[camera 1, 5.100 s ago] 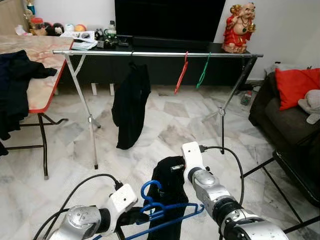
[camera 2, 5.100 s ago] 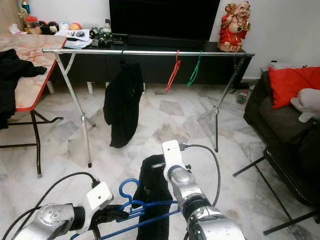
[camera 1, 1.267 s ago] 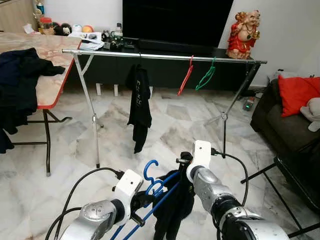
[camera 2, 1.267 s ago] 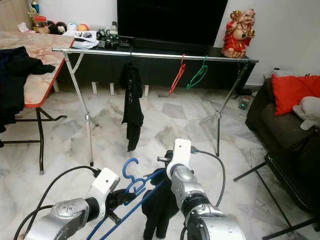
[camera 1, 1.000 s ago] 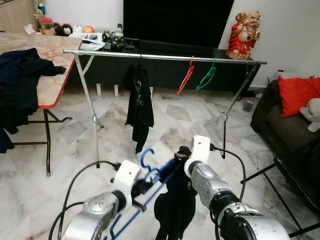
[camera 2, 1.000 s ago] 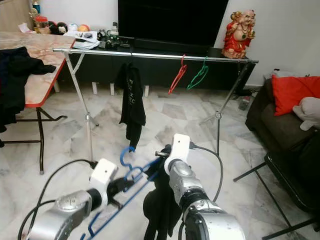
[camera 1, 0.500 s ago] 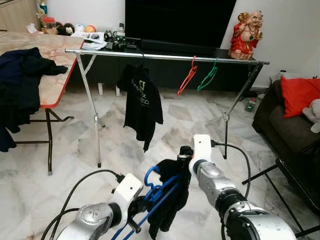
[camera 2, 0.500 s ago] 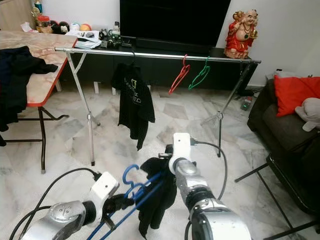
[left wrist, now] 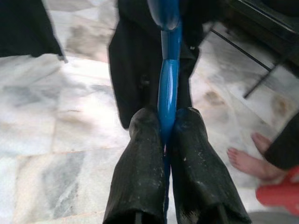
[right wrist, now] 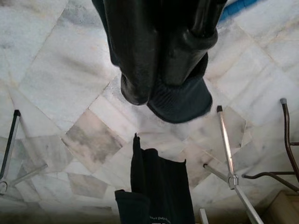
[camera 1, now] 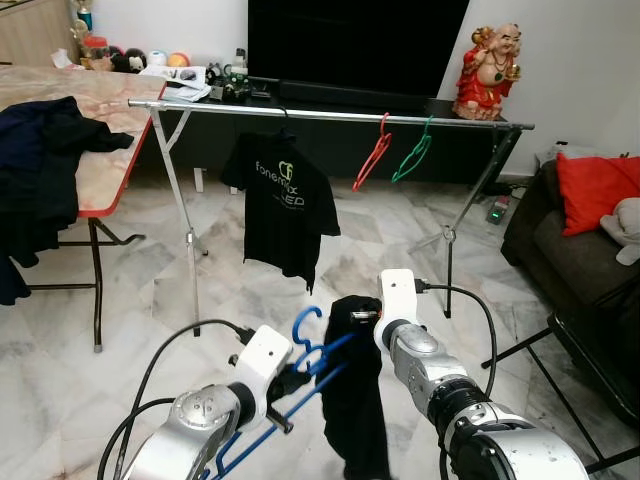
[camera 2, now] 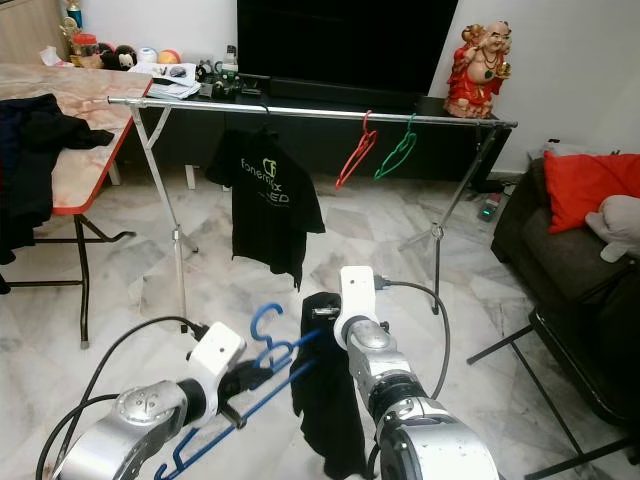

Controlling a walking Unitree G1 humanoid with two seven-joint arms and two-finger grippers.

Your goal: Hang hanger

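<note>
A blue hanger (camera 1: 312,348) is low in front of me, with my left gripper (camera 1: 298,380) shut on its bar. The left wrist view has both black fingers (left wrist: 142,154) pressed against the blue bar (left wrist: 167,88). My right gripper (camera 1: 360,318) is shut on a black garment (camera 1: 356,400) that hangs straight down beside the hanger's right end. In the right wrist view the fingers (right wrist: 135,56) pinch the dark cloth (right wrist: 180,100). Ahead stands a silver clothes rail (camera 1: 330,116) carrying a black T-shirt (camera 1: 283,205), a red hanger (camera 1: 372,155) and a green hanger (camera 1: 410,155).
A red-edged table (camera 1: 105,170) with dark clothes (camera 1: 40,170) stands at the left. A dark sofa with a red cushion (camera 1: 595,185) and a black metal frame (camera 1: 560,340) are at the right. A person's bare foot (left wrist: 247,161) is on the marble floor nearby.
The black T-shirt on the rail has swung round to face me. The held garment now hangs straight down instead of bunched, and the hanger's hook has risen slightly.
</note>
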